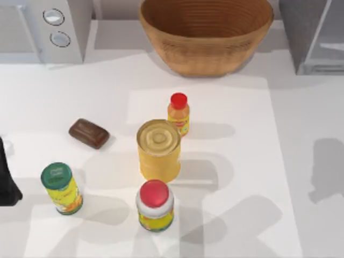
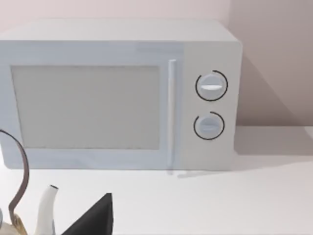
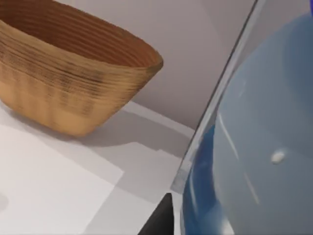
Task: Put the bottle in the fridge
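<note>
**Bottle held up close to the fridge by the right arm**

The bottle (image 3: 254, 147) looms against the right wrist camera, off the table. I judge the right gripper (image 3: 161, 220) to be closed on it, though just one dark fingertip peeks out beneath and the grip itself is hidden. A pale edge of the fridge (image 1: 303, 32) runs directly behind the bottle, with the basket (image 1: 207, 32) off to one side. The fridge stands at the table's far right corner, so the right arm is much the nearer, and the next move is probably a short carry straight ahead into the cabinet. Which way the bottle's long axis points cannot be told. The left arm (image 1: 6, 183) sits parked at the table's left edge, facing the microwave (image 2: 117, 93).
</note>
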`<state>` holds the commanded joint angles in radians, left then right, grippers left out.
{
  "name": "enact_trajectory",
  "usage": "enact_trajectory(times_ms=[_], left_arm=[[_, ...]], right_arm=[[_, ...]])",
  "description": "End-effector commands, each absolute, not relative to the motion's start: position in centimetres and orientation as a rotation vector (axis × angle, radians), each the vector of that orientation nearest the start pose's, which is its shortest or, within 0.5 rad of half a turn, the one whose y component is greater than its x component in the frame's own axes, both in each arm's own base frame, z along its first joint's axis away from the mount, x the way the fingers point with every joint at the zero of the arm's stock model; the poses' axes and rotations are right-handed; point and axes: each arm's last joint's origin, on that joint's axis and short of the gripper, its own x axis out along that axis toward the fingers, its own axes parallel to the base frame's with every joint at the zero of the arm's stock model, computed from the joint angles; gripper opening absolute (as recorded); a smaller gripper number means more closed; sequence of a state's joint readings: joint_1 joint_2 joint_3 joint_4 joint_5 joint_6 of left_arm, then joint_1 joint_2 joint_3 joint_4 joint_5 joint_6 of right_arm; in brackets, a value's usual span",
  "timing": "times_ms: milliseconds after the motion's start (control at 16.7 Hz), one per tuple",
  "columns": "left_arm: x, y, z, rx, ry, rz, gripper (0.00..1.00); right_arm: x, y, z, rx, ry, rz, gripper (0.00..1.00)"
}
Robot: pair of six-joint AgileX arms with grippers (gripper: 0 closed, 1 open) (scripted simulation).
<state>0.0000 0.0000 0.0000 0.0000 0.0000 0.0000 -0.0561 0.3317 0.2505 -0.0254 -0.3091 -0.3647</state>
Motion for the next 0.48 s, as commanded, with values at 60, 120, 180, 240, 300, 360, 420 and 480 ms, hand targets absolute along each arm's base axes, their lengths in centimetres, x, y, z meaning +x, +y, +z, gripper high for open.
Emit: enact_trajectory(times_ms=[60,120,180,240,300,360,420,480], left_arm=[[10.6,-0.1,16.0,0.0,0.0,0.0,1.0],[10.6,-0.1,16.0,0.0,0.0,0.0,1.0],[10.6,-0.1,16.0,0.0,0.0,0.0,1.0],[10.6,-0.1,16.0,0.0,0.0,0.0,1.0],[10.6,-0.1,16.0,0.0,0.0,0.0,1.0],[10.6,-0.1,16.0,0.0,0.0,0.0,1.0],[10.6,-0.1,16.0,0.0,0.0,0.0,1.0],[10.6,-0.1,16.0,0.0,0.0,0.0,1.0]], right_arm=[[11.7,0.2,20.7,-0.281,0.043,0.22,0.01],[11.2,0.2,19.9,-0.217,0.03,0.173,0.01],[11.0,0.1,19.0,-0.158,0.02,0.129,0.01],[10.8,0.1,18.1,-0.107,0.014,0.091,0.01],[10.7,0.0,17.4,-0.065,0.008,0.057,0.01],[10.6,0.0,16.7,-0.034,0.003,0.031,0.01],[10.6,-0.1,16.3,-0.012,0.001,0.011,0.01],[10.6,-0.1,16.0,-0.001,0.0,0.001,0.01]])
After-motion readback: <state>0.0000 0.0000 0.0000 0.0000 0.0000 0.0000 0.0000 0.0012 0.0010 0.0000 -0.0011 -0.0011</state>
